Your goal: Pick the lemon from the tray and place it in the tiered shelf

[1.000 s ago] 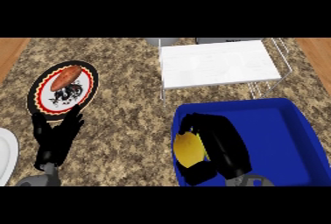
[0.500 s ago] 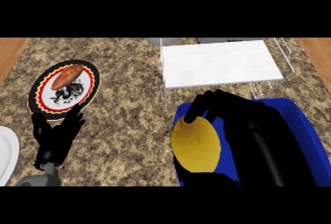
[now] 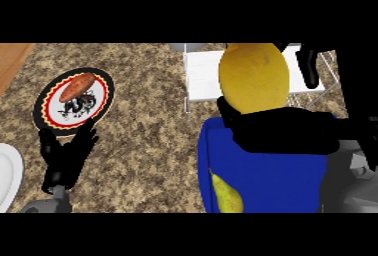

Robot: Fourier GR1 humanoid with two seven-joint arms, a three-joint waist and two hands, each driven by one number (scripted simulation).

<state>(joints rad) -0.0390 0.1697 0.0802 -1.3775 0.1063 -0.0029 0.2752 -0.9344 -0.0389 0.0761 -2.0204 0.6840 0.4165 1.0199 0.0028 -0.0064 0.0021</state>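
One big yellow oval lemon [image 3: 255,75] at upper centre-right of frame, held at its lower end by black right hand [image 3: 284,131], fingers curled round it. Long axis near vertical in frame, tipped slightly. Overlaps the white top of the wire-framed tiered shelf [image 3: 201,75], upper centre; height above that top not readable from this view. Below the hand, blue rectangular plastic tray [image 3: 258,175], lower right, with a second yellowish fruit [image 3: 227,196] near its lower left corner, partly cut off.

Key relation, as judged: shelf lies just up-frame and slightly left of right hand, so only a short carry, then lower and let go. Right hand far nearer. Black left hand [image 3: 66,155] at lower left, spread, fingers up, resting over speckled brown stone counter [image 3: 148,150], well apart from shelf. Just above it, round plate with black-and-red rim [image 3: 40,107] carrying reddish food; plain white plate [image 3: 6,170] at left edge. Possible snag: lemon's tip catching a shelf rail on the way down.
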